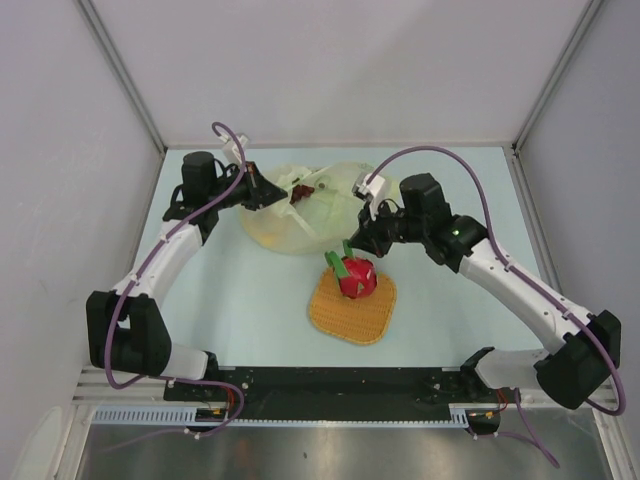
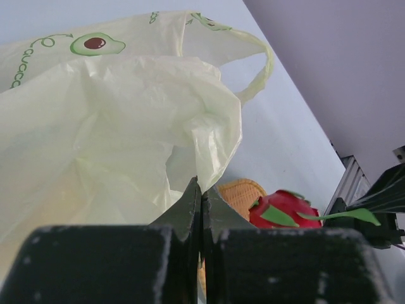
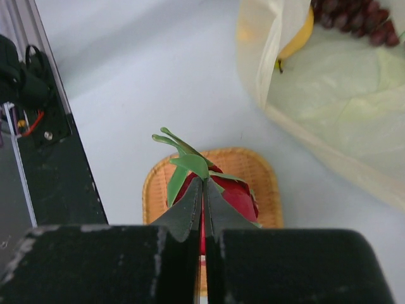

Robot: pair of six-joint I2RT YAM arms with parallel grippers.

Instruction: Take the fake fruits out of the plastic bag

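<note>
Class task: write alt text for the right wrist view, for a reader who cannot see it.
Shut right gripper pinches a green tip of the red dragon fruit over the orange woven mat. Beyond, the plastic bag holds a banana and grapes.

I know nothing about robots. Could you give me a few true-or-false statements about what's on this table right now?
1. The dragon fruit is outside the plastic bag, over the orange mat. True.
2. The banana lies on the mat. False: it is inside the bag.
3. The grape bunch is inside the bag. True.
4. The left gripper and right gripper are wide open. False: both are shut.
</note>
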